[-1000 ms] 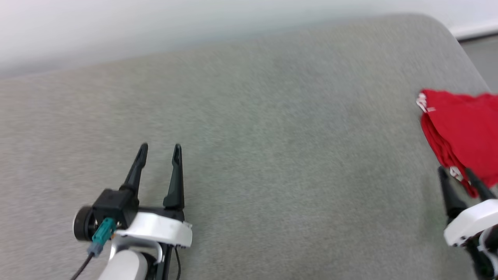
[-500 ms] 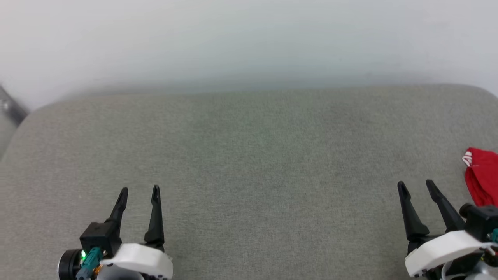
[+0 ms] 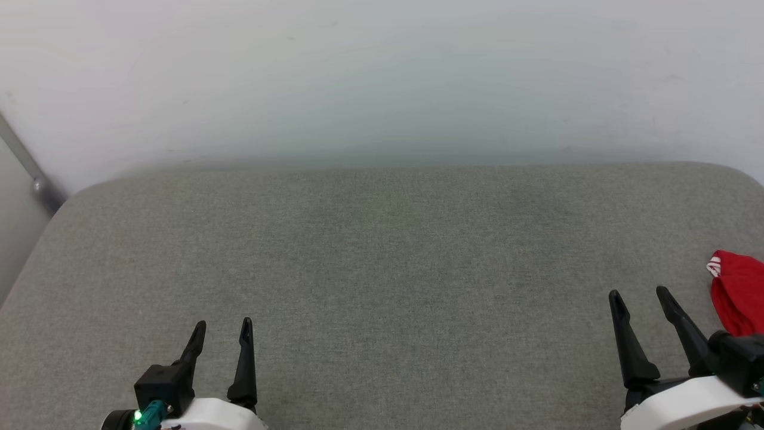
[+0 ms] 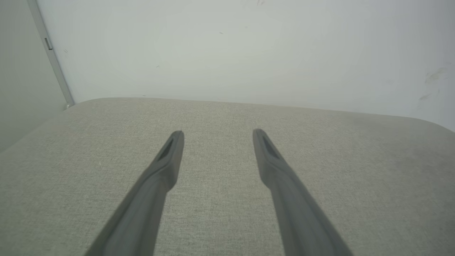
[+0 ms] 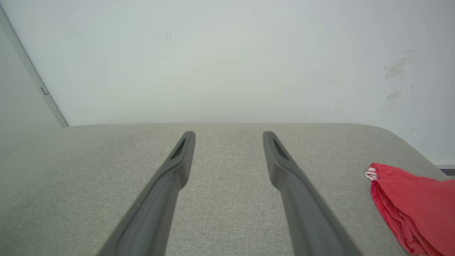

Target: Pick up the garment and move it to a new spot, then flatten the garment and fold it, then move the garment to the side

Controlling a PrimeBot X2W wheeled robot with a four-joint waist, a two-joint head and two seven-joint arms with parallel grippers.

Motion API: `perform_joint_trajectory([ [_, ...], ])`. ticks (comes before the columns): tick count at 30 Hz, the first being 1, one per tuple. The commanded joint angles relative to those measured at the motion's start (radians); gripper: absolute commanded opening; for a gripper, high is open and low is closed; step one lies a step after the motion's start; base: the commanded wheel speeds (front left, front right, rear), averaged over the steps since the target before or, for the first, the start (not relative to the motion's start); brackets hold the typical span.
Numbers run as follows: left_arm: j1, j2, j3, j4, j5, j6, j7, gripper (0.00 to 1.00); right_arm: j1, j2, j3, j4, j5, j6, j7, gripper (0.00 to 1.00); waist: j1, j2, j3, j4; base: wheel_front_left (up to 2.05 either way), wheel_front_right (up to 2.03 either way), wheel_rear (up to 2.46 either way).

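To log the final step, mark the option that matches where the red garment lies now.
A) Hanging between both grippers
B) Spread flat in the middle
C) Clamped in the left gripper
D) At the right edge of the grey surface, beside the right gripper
D: the garment lies folded at the right edge of the grey surface, just right of the open, empty right gripper.

The head view looks forward and down from above the near edge of the table [image 3: 382, 251], taking in its top and the white wall [image 3: 382, 77] behind its far edge. The left wrist view sits low and close over the table, looking along the left pincer [image 4: 218, 132] toward that far edge. The right wrist view does likewise along the right pincer [image 5: 229, 133]. It shares with the head view the table's right end, where the garment [image 3: 737, 292] lies.
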Motion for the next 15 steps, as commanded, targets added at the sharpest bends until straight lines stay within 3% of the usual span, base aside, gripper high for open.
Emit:
perform_joint_trajectory([
  [1, 0.003, -0.003, 0.000, 0.006, -0.002, -0.006, -0.006, 1.00, 0.013, 0.006, -0.002, -0.008, -0.004, 0.000, 0.004, 1.00, 0.0002, 0.0000, 0.000, 0.001, 0.00, 0.00, 0.00],
  [15, -0.014, -0.016, 0.015, 0.002, 0.018, -0.015, -0.007, 1.00, -0.002, -0.002, 0.008, 0.007, 0.005, 0.000, 0.006, 1.00, 0.0002, 0.0000, 0.002, -0.001, 0.00, 0.00, 0.00],
])
